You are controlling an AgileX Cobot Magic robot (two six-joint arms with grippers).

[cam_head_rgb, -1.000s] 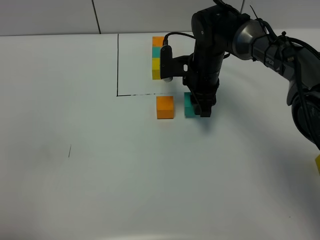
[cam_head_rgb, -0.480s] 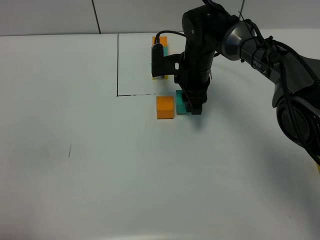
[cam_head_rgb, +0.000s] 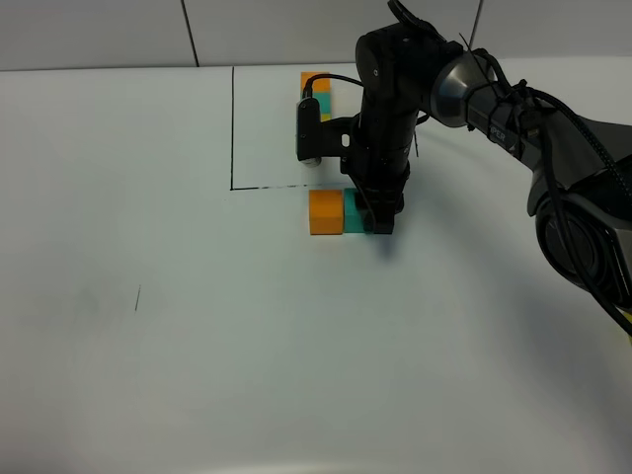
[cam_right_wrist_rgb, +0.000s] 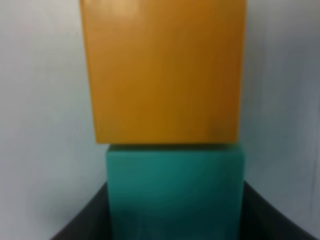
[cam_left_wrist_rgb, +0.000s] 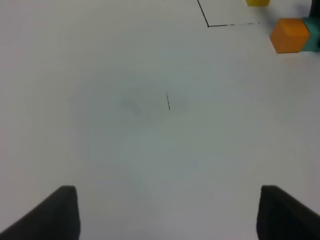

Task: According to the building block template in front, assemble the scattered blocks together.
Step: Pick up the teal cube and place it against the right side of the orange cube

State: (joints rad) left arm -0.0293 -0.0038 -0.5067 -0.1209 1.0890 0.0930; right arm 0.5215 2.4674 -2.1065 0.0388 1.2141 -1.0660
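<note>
The teal cube [cam_right_wrist_rgb: 175,195] is clamped between the closed right jaws. Since a second ago it has been carried across, and it now touches the orange cube [cam_head_rgb: 325,211] just ahead of them. Off to one side, the building block template [cam_head_rgb: 317,87] is partly hidden by the arm [cam_head_rgb: 395,109]. The left jaws are held wide above the table [cam_left_wrist_rgb: 150,140].

My claw [cam_left_wrist_rgb: 167,216] hangs, fingers [cam_left_wrist_rgb: 62,212] spread wide, over the white table [cam_left_wrist_rgb: 125,150]; far off, the orange cube [cam_left_wrist_rgb: 289,35] sits against the teal cube [cam_left_wrist_rgb: 315,41], near a drawn black corner [cam_left_wrist_rgb: 208,25]
</note>
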